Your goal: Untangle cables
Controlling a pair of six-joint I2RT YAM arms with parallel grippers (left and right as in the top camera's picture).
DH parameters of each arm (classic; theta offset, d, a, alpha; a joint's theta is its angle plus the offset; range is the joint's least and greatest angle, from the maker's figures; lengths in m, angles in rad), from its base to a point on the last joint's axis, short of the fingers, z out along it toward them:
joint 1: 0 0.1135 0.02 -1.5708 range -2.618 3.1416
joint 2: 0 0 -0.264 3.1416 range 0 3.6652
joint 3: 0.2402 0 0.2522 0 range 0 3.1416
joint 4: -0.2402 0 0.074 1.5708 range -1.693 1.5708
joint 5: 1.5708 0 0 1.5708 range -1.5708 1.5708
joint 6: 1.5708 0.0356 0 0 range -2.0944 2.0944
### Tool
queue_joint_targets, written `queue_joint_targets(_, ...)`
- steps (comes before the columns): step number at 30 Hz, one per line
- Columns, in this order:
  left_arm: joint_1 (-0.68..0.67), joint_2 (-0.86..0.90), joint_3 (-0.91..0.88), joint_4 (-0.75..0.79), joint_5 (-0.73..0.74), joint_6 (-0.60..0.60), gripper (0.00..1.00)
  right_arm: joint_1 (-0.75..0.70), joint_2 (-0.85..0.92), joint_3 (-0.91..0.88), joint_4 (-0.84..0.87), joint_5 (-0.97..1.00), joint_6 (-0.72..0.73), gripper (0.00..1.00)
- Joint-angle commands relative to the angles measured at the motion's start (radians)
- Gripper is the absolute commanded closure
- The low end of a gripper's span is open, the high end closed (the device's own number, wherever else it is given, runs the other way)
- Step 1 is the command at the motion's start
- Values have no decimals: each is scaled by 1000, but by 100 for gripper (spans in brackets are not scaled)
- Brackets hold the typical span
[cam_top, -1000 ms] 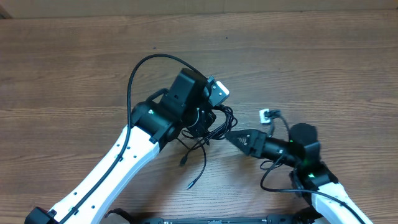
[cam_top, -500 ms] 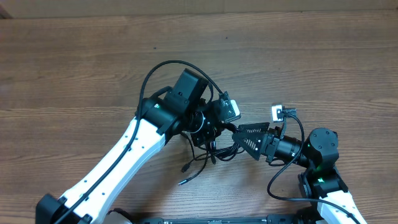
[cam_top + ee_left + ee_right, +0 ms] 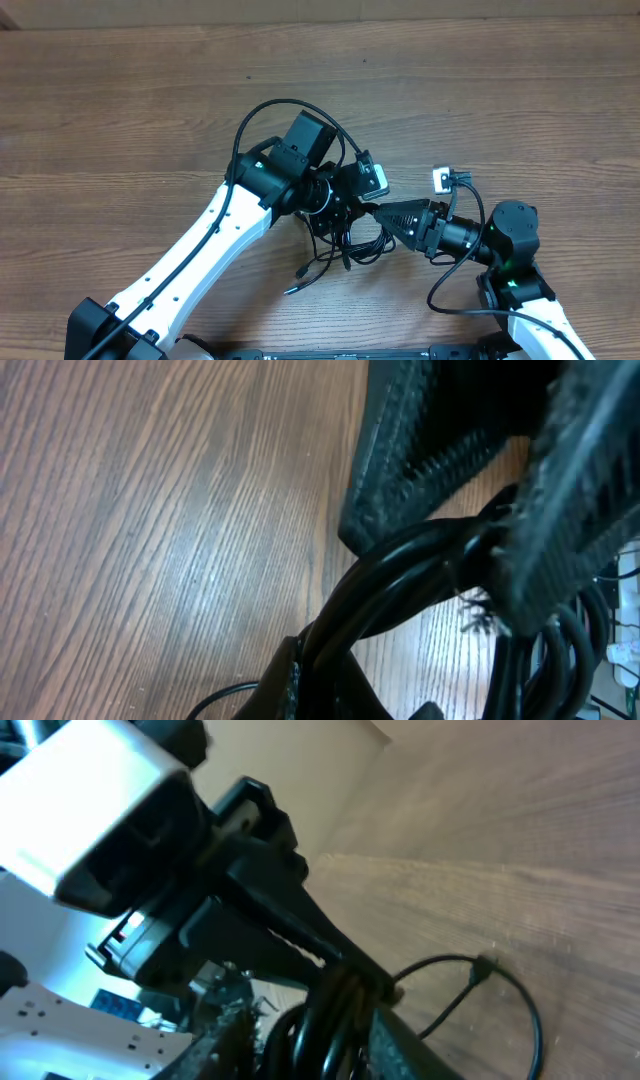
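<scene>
The black cables [image 3: 345, 240] hang as a looped bundle between both grippers at the table's middle, with loose plug ends [image 3: 292, 290] trailing to the lower left on the wood. My left gripper [image 3: 345, 203] is shut on the bundle's top. My right gripper [image 3: 378, 211] reaches in from the right and closes on the same bundle just beside it. In the left wrist view the cables [image 3: 400, 580] run from my left jaws [image 3: 340, 685] up between the right gripper's ribbed fingers [image 3: 500, 500]. In the right wrist view the cables [image 3: 335, 1010] sit between my right fingers [image 3: 320, 1045], with the left gripper [image 3: 335, 958] clamped above and one loose plug [image 3: 482, 966] on the table.
The wooden table [image 3: 120, 120] spreads all round. The right arm's thicker black wire [image 3: 440, 290] loops below its wrist, with a white connector [image 3: 441, 180] above it. The left arm's thick wire [image 3: 262, 110] arcs over its wrist.
The left gripper has carried the bundle to the right. The right gripper has turned and risen a little, and its fingers now meet the bundle beside the left gripper.
</scene>
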Motion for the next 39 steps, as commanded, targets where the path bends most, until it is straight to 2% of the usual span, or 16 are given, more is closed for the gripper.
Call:
queue_joint_targets(1, 45, -2, 0, 3, 5, -17, 96, -2, 18, 14, 5, -43, -10, 76)
queue_joint_targets(4, 101, -2, 0, 9, -2, -89, 96, -2, 17, 14, 4, -59, -6, 96)
queue_joint_targets(6, 134, -2, 0, 19, -2, -162, 96, -2, 17, 14, -4, -62, 15, 96)
queue_joint_targets(8, 155, -2, 0, 50, -2, -293, 96, -2, 17, 14, -10, -85, 16, 96)
queue_joint_targets(14, 158, -2, 0, 116, -32, -494, 96, -2, 17, 14, -13, -161, 16, 96)
queue_joint_targets(17, 158, -2, 1, 133, -194, -658, 96, -2, 17, 14, -14, -187, 16, 96)
queue_joint_targets(22, 162, -2, 0, 145, -385, -853, 96, -2, 17, 14, -23, -193, 16, 96)
queue_joint_targets(28, 176, -2, 0, 144, -533, -984, 96, -2, 17, 14, -25, -188, 16, 96)
queue_joint_targets(31, 176, -2, 0, 148, -532, -975, 96, -2, 17, 14, -25, -171, 16, 96)
queue_joint_targets(33, 176, -2, 0, 148, -489, -920, 96, -2, 17, 14, -25, -151, 16, 93)
queue_joint_targets(36, 176, -2, 0, 138, -328, -670, 96, -2, 17, 14, -24, -89, -2, 72)
queue_joint_targets(37, 176, -2, 0, 134, -304, -632, 96, -2, 17, 14, -24, -76, -22, 62)
queue_joint_targets(38, 175, -2, 0, 127, -258, -571, 96, -2, 17, 14, -24, -56, -44, 47)
queue_joint_targets(39, 174, -2, 0, 114, -179, -484, 96, -2, 18, 14, -24, -38, -49, 39)
